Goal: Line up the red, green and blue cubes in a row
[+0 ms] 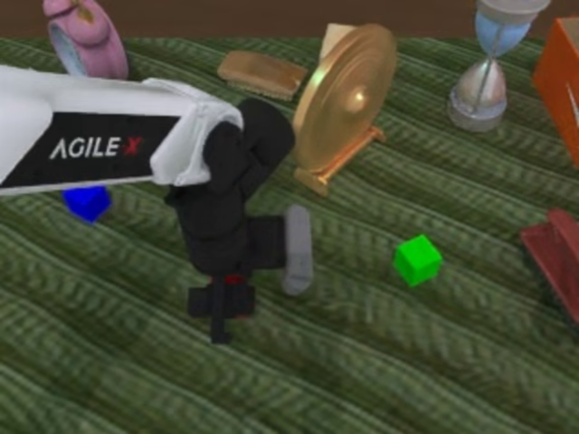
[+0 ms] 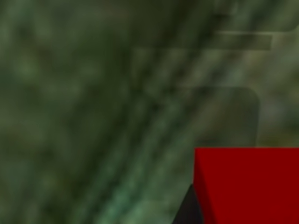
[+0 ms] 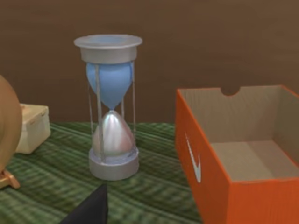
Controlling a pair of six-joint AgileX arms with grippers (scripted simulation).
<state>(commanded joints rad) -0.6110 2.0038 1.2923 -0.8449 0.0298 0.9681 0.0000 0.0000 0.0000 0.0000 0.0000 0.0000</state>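
while your left gripper (image 1: 220, 303) clasps the red cube (image 2: 247, 184), no row exists;
green cube (image 1: 418, 260) and blue cube (image 1: 88, 202) sit well apart.

A: What stands in the middle of the right wrist view?

B: An hourglass (image 3: 110, 107) with a grey frame, blue upper bulb and pale silvery lower bulb, upright on the green-covered desk (image 3: 51, 186).

A: And beside it?

B: An open orange shoebox (image 3: 219, 186) with a white swoosh on its side, its cardboard inside showing. At the opposite edge sits a cream box (image 3: 32, 127), partly behind the rim of a gold disc (image 3: 8, 126) on its stand. A brown wall fills the background.
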